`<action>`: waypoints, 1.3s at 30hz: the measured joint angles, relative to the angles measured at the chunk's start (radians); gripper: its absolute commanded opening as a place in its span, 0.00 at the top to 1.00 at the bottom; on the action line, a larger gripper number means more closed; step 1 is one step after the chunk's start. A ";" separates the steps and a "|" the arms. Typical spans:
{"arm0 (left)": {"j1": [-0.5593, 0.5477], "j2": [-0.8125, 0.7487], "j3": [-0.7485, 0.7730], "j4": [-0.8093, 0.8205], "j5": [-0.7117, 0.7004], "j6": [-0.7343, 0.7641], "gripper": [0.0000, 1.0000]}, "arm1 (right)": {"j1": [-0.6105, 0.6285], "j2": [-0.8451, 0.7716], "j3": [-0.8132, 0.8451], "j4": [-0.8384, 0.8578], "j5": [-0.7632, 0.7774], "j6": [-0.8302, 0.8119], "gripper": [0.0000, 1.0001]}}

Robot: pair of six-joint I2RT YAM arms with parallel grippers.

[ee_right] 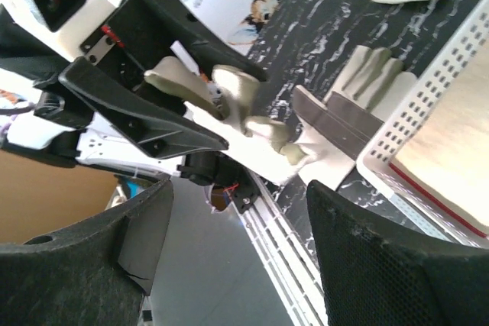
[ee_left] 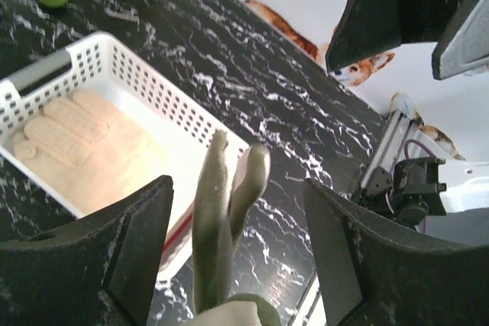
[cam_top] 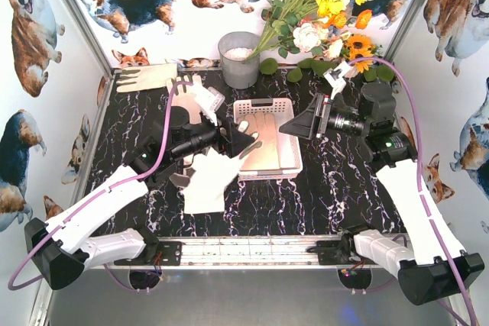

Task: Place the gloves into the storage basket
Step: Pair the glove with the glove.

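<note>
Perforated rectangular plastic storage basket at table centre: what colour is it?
White; the storage basket shows best in the left wrist view.

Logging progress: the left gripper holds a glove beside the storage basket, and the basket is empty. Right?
Not empty: the top view shows a tan glove lying flat in the storage basket. The left gripper does hold a white glove beside it.
</note>
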 measured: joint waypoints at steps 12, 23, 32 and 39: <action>0.012 -0.055 -0.001 -0.227 -0.059 -0.055 1.00 | 0.005 -0.045 -0.082 -0.054 0.090 -0.060 0.27; 0.107 -0.075 -0.137 -0.246 -0.095 -0.138 1.00 | 0.079 0.040 -0.191 -0.037 0.081 -0.137 0.20; 0.163 -0.106 -0.130 -0.232 0.002 -0.241 1.00 | 0.193 0.031 -0.371 0.182 0.077 -0.122 0.15; 0.177 -0.082 -0.026 -0.175 0.150 -0.327 1.00 | 0.253 0.043 -0.407 0.408 0.080 -0.043 0.12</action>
